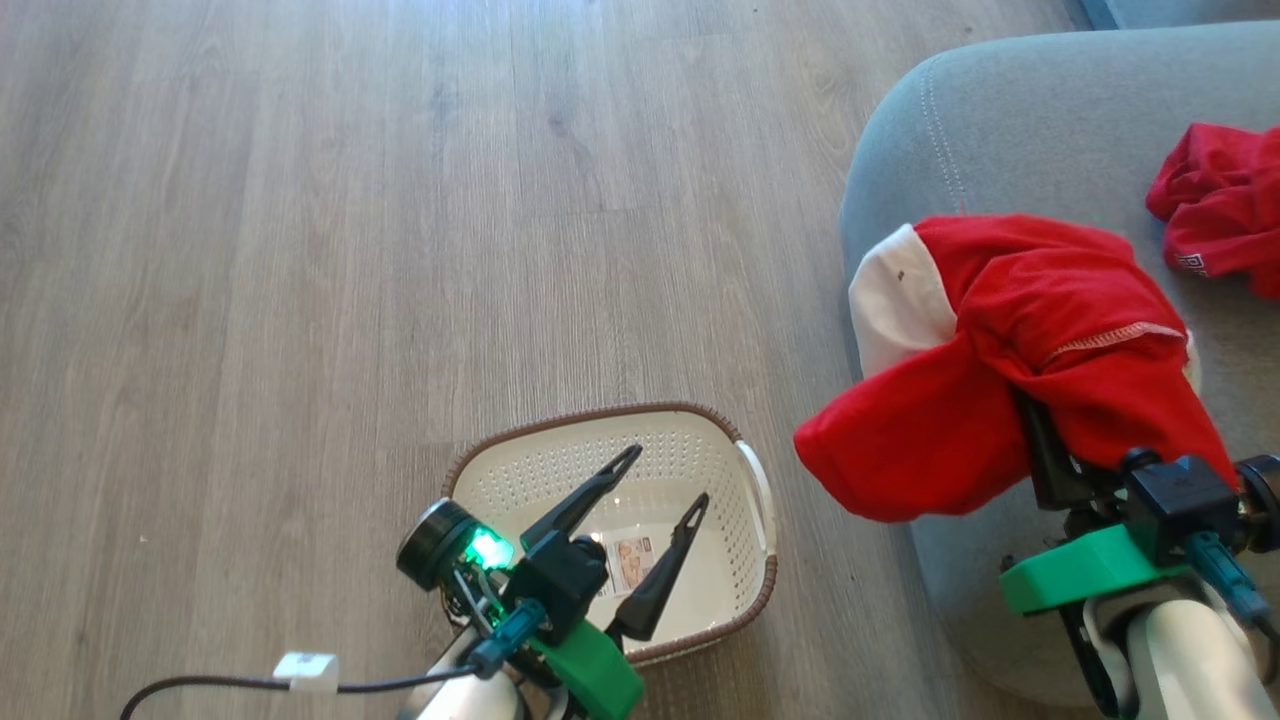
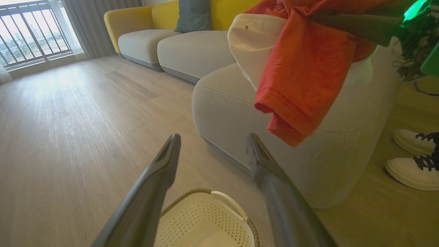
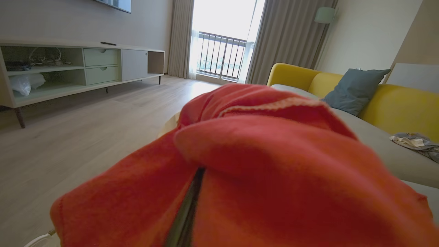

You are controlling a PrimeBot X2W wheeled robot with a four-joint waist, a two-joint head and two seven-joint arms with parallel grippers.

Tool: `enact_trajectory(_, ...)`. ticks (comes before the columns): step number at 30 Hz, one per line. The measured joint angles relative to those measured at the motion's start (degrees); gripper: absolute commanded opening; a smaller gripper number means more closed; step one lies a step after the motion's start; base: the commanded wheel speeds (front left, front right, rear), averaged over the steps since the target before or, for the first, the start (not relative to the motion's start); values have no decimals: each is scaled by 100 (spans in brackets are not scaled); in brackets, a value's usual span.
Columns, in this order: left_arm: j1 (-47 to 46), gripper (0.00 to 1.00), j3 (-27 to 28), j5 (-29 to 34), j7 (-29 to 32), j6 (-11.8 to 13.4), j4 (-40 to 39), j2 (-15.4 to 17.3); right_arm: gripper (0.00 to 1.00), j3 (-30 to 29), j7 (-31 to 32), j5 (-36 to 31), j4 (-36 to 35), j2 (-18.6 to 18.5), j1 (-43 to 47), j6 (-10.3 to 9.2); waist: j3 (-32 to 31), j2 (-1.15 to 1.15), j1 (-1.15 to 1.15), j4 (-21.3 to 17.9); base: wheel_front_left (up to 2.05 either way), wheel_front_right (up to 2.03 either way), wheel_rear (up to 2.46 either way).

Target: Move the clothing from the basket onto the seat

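Carry step: right jaws clenched on the red-and-white garment [image 1: 1040, 340], held over the edge of the seat [image 1: 1050, 130] — the plain red garment [image 1: 1215, 205] already lies there. The basket [image 1: 590, 455] beside the seat looks emptied; left jaws released. Next — move inward over the seat, let go.
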Motion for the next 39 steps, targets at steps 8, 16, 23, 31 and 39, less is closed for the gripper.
enact_trajectory(8, 1, 100, -4, 1, 0, -41, 127, 38, 0, -99, 0, 9, 46, 111, 13, 0, -18, 0, 0, -42, 0, 0, 0)
enact_trajectory(16, 0, 100, 10, 1, 0, -41, 134, 38, 0, -99, 0, 9, 45, 123, 14, 0, 15, 0, 0, -72, 0, 0, 0)
enact_trajectory(23, -6, 100, 92, 1, 0, -8, 124, 38, 0, -118, 0, 9, 36, 122, -2, 0, 118, 0, 0, -245, 0, 0, 0)
enact_trajectory(31, -35, 100, 88, 43, 0, -20, 73, 52, 0, -154, 0, 0, -58, 123, -44, 0, 277, 0, 0, -841, 0, 0, 0)
enact_trajectory(39, -193, 100, 46, 88, 0, -43, 9, 80, 0, -263, 0, 0, -103, 155, -70, 0, 432, 0, 0, -1600, 0, 0, 0)
